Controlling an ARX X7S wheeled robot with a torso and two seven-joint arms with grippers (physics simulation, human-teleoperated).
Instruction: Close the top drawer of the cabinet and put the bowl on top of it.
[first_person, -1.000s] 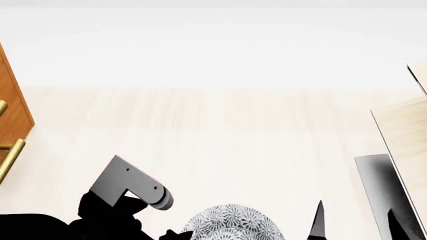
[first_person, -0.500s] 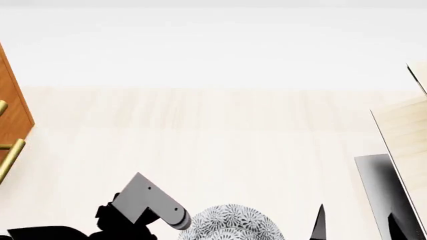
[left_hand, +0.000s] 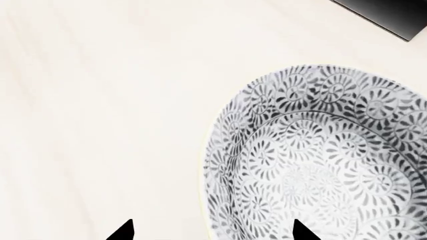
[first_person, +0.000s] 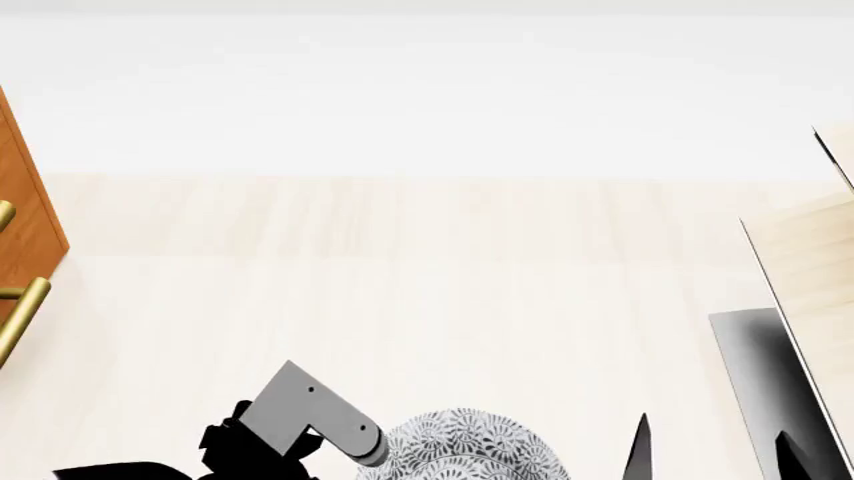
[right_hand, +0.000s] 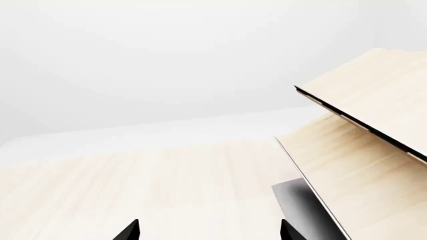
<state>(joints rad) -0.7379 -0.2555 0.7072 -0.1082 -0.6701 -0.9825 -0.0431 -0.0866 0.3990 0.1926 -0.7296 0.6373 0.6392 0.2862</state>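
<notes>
The bowl (left_hand: 313, 160), white with a fine grey-blue floral pattern, stands upright on the pale floor, and its far rim shows at the bottom of the head view (first_person: 461, 445). My left gripper (left_hand: 212, 232) is open and straddles the bowl's rim, one fingertip (left_hand: 303, 232) over the inside and the other over the floor. My right gripper (right_hand: 210, 232) is open with only floor between its tips. One of its fingers (first_person: 641, 450) rises right of the bowl. Only an edge strip of the cabinet (first_person: 20, 200) shows at far left. The top drawer cannot be singled out.
A pale wood shelf (first_person: 814, 270) on a dark grey base (first_person: 754, 380) stands at the right, close to my right arm, and also fills the side of the right wrist view (right_hand: 373, 125). Brass bar handles (first_person: 20, 310) stick out from the cabinet. My left forearm link (first_person: 314, 415) is beside the bowl.
My left arm has swung right and down toward the bowl, ending at its rim. The bowl, the cabinet and the shelf have not moved; the right finger sank slightly.
</notes>
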